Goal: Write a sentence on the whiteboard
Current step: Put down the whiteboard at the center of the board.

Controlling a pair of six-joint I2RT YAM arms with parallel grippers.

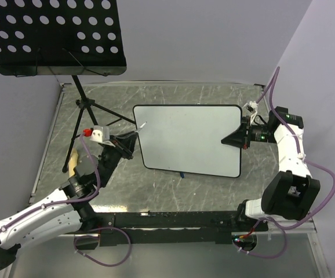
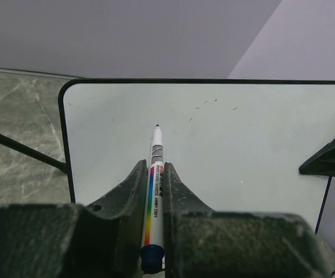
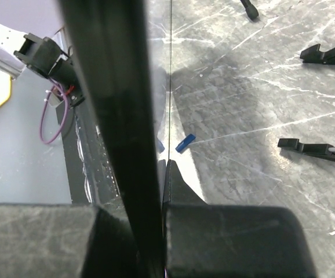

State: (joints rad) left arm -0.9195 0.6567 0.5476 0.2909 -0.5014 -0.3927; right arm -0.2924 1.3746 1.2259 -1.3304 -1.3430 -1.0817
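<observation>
The whiteboard (image 1: 190, 139) is held up above the table, white with a thin black frame. No blue sentence shows on it; in the left wrist view the whiteboard (image 2: 243, 145) carries only a few faint specks. My left gripper (image 1: 126, 145) is shut on a white marker (image 1: 140, 128) with a rainbow stripe. The marker's (image 2: 156, 162) tip points at the board's upper left area, and my left gripper (image 2: 155, 167) clamps its barrel. My right gripper (image 1: 237, 139) is shut on the board's right edge; the right wrist view shows my right gripper (image 3: 163, 168) and the board edge-on (image 3: 106, 87).
A black perforated music-stand tray (image 1: 51, 35) hangs over the far left, its tripod legs (image 1: 83, 107) standing left of the board. A blue marker cap (image 1: 181, 174) lies on the table below the board. Small black pieces (image 3: 306, 147) lie on the scratched table.
</observation>
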